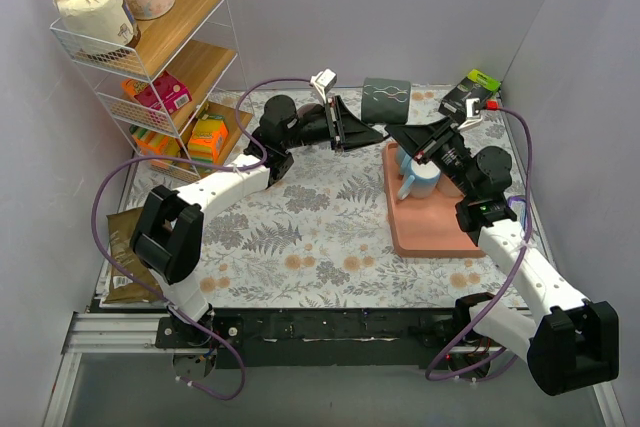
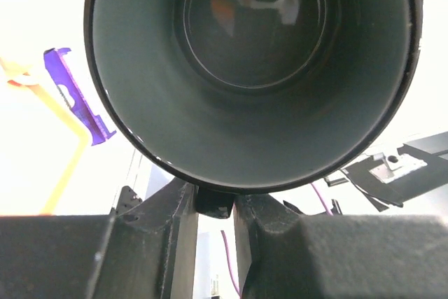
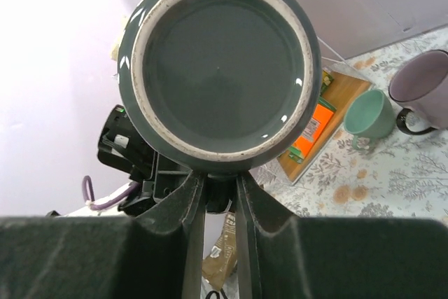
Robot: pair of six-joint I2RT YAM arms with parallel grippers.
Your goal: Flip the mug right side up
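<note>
A dark grey-green mug (image 1: pixel 386 99) hangs on its side in the air over the far middle of the table, between both grippers. The left wrist view looks into its open mouth (image 2: pixel 252 54). The right wrist view shows its base (image 3: pixel 220 61). My left gripper (image 1: pixel 366 133) comes from the left and is shut on the mug's handle (image 2: pixel 213 202) under the rim. My right gripper (image 1: pixel 402 137) comes from the right and is shut on the same handle (image 3: pixel 221 188) under the base.
A pink tray (image 1: pixel 432 232) at the right holds a blue mug (image 1: pixel 418 180). A wire shelf (image 1: pixel 150 57) with toilet rolls and boxes stands far left. A teal mug (image 3: pixel 369 113) and a purple mug (image 3: pixel 423 78) stand on the table. A brown packet (image 1: pixel 125 247) lies left.
</note>
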